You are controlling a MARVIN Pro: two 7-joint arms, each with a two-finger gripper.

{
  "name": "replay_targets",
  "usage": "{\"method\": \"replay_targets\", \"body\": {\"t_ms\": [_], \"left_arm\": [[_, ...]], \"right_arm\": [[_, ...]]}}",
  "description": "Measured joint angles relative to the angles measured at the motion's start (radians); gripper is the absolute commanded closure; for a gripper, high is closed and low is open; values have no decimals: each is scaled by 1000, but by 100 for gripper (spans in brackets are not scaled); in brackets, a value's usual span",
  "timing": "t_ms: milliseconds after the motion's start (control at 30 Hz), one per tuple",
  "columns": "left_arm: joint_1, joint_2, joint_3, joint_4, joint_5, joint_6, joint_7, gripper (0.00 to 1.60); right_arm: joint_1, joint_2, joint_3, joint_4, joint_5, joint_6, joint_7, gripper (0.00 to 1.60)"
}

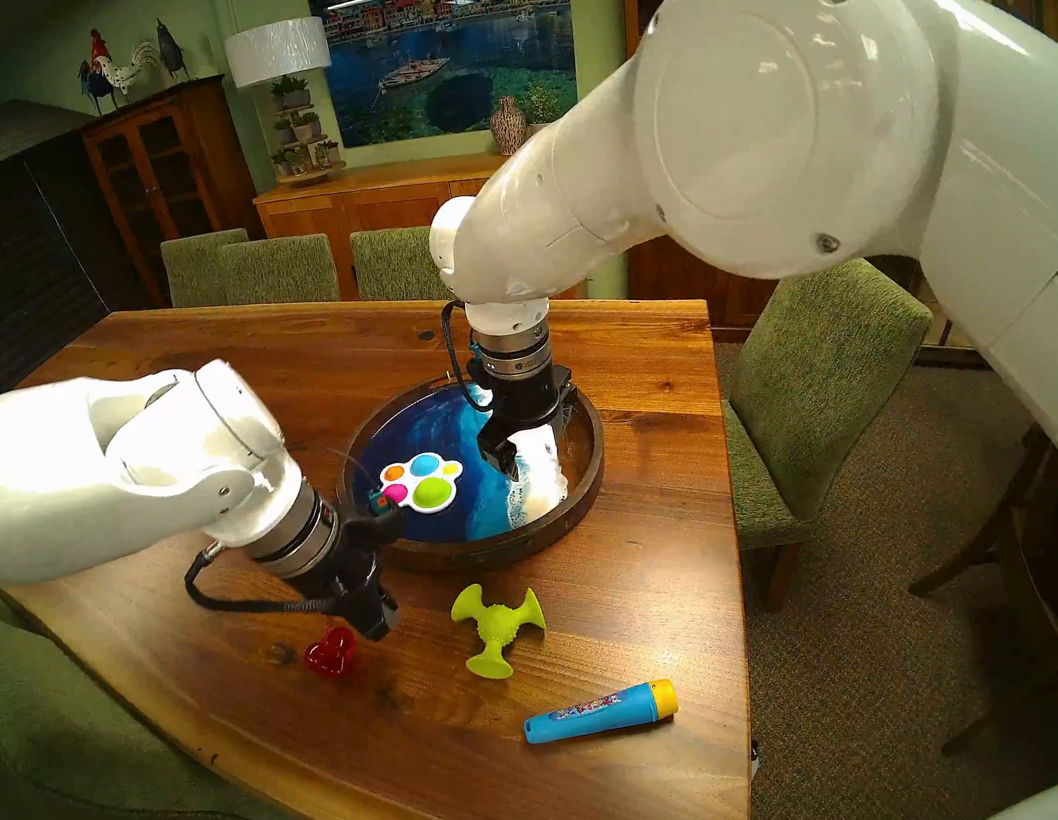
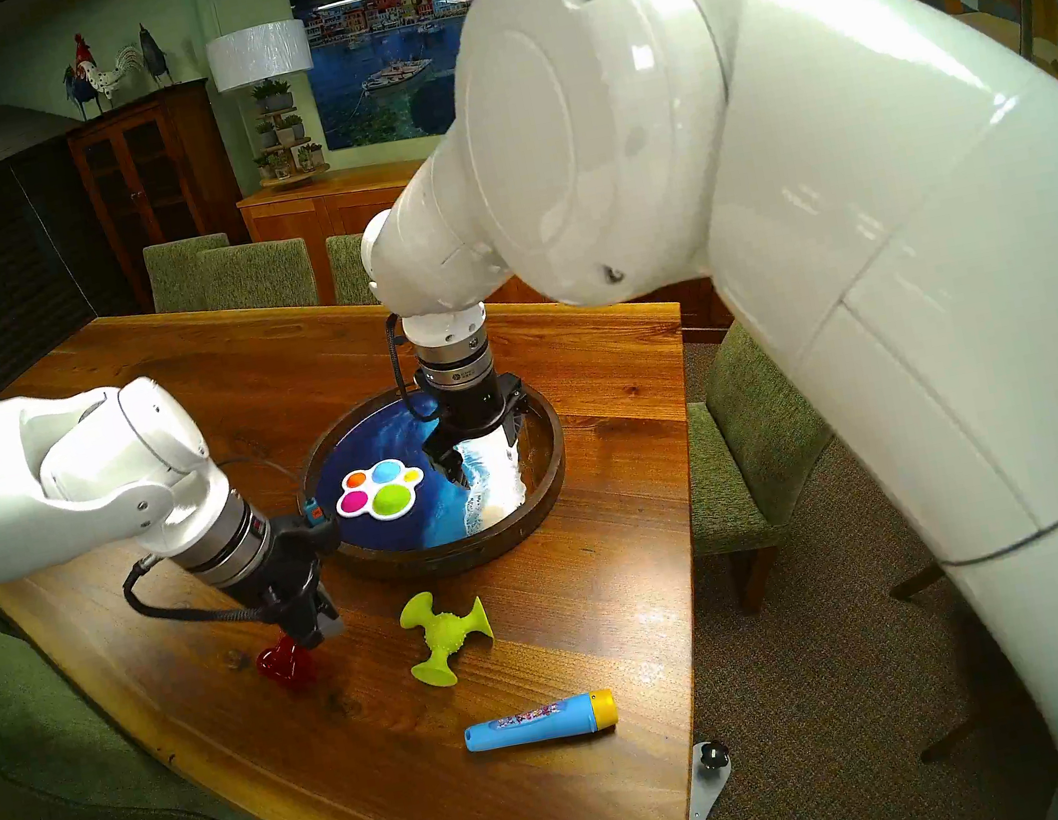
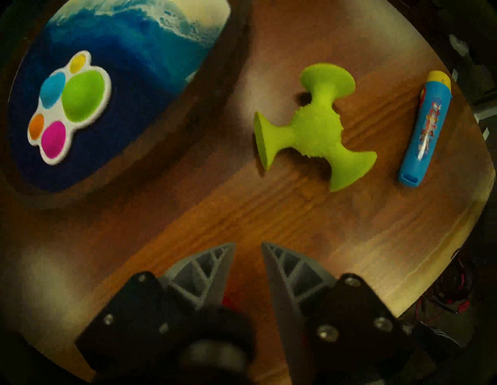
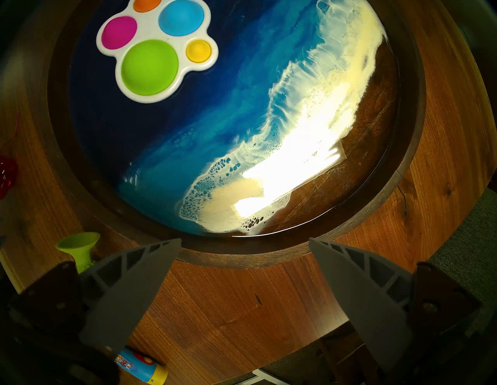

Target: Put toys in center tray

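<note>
Heart on near-left table, at left gripper, fingers nearly together, grip unclear. Best lifted clear of rim, carried right into tray beside paw pad. Right gripper spread, empty, over tray.

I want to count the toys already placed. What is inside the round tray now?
Inside the round tray lies only the white paw pad, flat on the dark blue part. The right hand hangs open above, and in the head views covers a little of the white wave area.
</note>
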Motion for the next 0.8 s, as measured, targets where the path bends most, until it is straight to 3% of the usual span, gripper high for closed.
{"method": "replay_targets", "body": {"t_ms": [67, 200, 267, 367, 800], "left_arm": [[-11, 21, 15, -6, 10, 0, -3, 79], [-42, 72, 26, -18, 33, 0, -10, 62], [-59, 96, 26, -21, 45, 0, -14, 32], [-81, 130, 26, -24, 64, 0, -23, 0], [-190, 236, 150, -35, 204, 0, -130, 0]], "right_arm": [[0, 0, 0, 0, 0, 0, 0, 0], [0, 0, 0, 0, 0, 0, 0, 0], [0, 0, 0, 0, 0, 0, 0, 0], [0, 0, 0, 0, 0, 0, 0, 0], [0, 0, 0, 0, 0, 0, 0, 0]]}}
